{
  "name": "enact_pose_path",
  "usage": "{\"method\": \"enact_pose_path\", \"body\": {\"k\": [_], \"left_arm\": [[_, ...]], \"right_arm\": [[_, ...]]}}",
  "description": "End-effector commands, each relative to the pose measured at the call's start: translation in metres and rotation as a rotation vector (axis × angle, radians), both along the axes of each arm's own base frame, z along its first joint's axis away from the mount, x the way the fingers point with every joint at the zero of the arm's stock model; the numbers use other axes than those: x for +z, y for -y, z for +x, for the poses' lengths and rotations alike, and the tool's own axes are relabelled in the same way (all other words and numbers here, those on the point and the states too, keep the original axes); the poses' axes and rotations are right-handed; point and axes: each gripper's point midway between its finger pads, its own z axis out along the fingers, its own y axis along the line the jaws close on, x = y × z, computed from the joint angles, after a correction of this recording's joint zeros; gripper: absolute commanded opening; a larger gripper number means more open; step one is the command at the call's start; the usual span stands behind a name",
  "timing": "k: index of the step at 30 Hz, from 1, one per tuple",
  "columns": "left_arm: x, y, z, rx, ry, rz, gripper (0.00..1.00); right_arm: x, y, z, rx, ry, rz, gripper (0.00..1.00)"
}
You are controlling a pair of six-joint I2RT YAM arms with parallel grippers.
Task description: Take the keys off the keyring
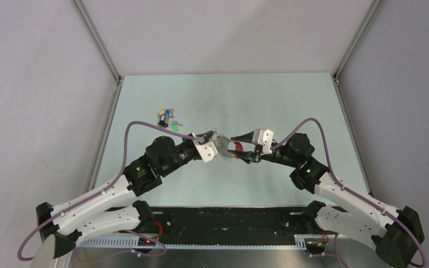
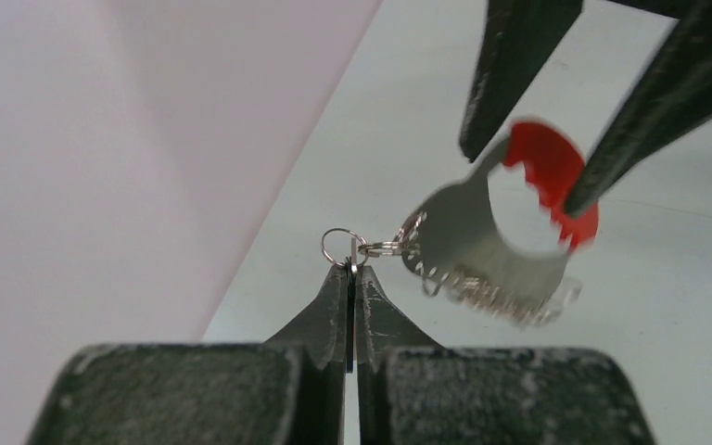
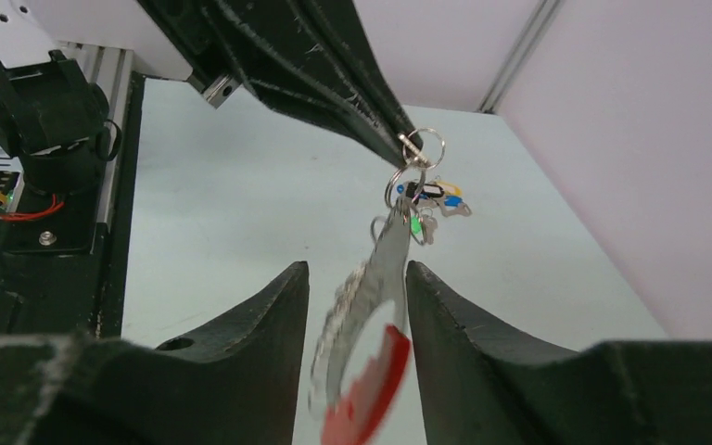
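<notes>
Left wrist: left pincer (image 2: 351, 271) nips wire ring (image 2: 343, 230); half-red keyring (image 2: 468, 236) inside right pincer (image 2: 519, 181), grip unclear.

The keys (image 1: 167, 117) lie behind the keyring (image 1: 236, 147) (leftward).

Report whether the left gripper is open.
No, the left gripper is clamped shut on a thin piece just below a small wire ring.
</notes>
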Motion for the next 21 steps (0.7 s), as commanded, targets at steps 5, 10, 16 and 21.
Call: {"method": "enact_pose_path", "body": {"k": [5, 10, 16, 21], "left_arm": [[0.016, 0.022, -0.021, -0.125, 0.027, -0.067, 0.00], [0.014, 0.032, -0.035, -0.190, 0.027, -0.062, 0.00], [0.014, 0.032, -0.036, -0.192, 0.028, -0.061, 0.00], [0.016, 0.032, -0.037, -0.195, 0.031, -0.067, 0.00]], "right_arm": [[0.031, -0.006, -0.013, 0.067, 0.036, 0.105, 0.42], [0.026, -0.012, -0.015, 0.096, 0.035, 0.095, 0.33], [0.022, -0.017, -0.017, 0.122, 0.027, 0.086, 0.28], [0.019, -0.018, -0.012, 0.102, 0.022, 0.081, 0.28]]}}
